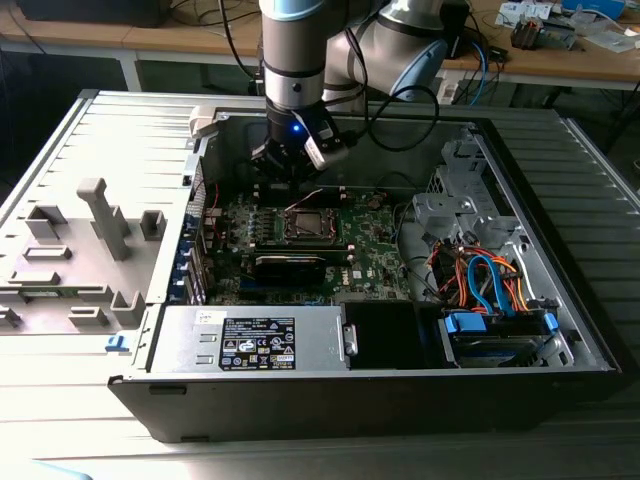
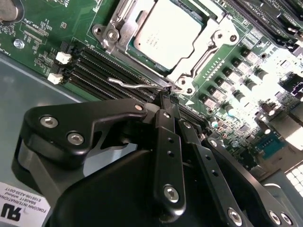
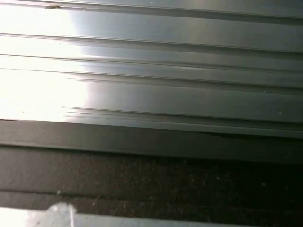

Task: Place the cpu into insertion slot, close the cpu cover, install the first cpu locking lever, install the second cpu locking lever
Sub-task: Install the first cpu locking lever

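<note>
**A:** Where is the chip now?

**B:** The cpu (image 2: 168, 35) lies flat in the insertion slot (image 2: 142, 61) on the green board (image 2: 71, 28). The cpu cover (image 2: 208, 45) is folded down around it, its window framing the silver top.

**A:** And the pincer?

**B:** In the second wrist view the pincer (image 2: 166, 99) has its black fingers (image 2: 163, 101) drawn together to a narrow tip, right at the thin wire locking lever (image 2: 130, 85). The tip meets the lever near its end at the socket's corner; I judge it closed on the wire, or pressing it.

**A:** How does the lever run?

**B:** Out from the socket's corner, slanting over the black memory slots (image 2: 109, 71) just beside it, which crowd that side.

**A:** From outside?

**B:** In the exterior view the pincer (image 1: 290, 165) hangs inside the open computer case (image 1: 560, 330), just behind the socket, with the power supply (image 1: 250, 340) well apart.
</note>
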You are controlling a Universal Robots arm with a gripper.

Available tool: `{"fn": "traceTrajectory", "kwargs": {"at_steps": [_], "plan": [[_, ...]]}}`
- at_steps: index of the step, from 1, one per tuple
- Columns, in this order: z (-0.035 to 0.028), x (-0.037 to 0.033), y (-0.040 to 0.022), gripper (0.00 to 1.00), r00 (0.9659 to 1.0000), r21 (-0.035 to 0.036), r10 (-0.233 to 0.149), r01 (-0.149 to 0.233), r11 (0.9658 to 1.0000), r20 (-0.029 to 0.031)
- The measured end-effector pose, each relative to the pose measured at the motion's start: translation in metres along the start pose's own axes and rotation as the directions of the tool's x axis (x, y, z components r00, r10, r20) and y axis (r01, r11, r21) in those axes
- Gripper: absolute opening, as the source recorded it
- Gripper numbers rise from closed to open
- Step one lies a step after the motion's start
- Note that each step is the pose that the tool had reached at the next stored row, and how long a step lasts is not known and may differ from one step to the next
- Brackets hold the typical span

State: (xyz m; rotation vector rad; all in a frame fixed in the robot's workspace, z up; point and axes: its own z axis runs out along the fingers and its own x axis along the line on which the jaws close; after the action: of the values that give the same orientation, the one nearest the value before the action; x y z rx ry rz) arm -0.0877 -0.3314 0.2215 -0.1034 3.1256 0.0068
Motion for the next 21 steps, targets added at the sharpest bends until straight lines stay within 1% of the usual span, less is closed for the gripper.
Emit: {"fn": "traceTrajectory", "kwargs": {"at_steps": [11, 21], "plan": [[0.0049, -0.0002, -0.0004, 0.11, 1.0000, 0.0002, 0.000, 0.000, 1.0000, 0.0000], [0.0076, -0.0038, -0.0006, 0.11, 1.0000, 0.0002, -0.002, 0.002, 1.0000, 0.0000]]}}
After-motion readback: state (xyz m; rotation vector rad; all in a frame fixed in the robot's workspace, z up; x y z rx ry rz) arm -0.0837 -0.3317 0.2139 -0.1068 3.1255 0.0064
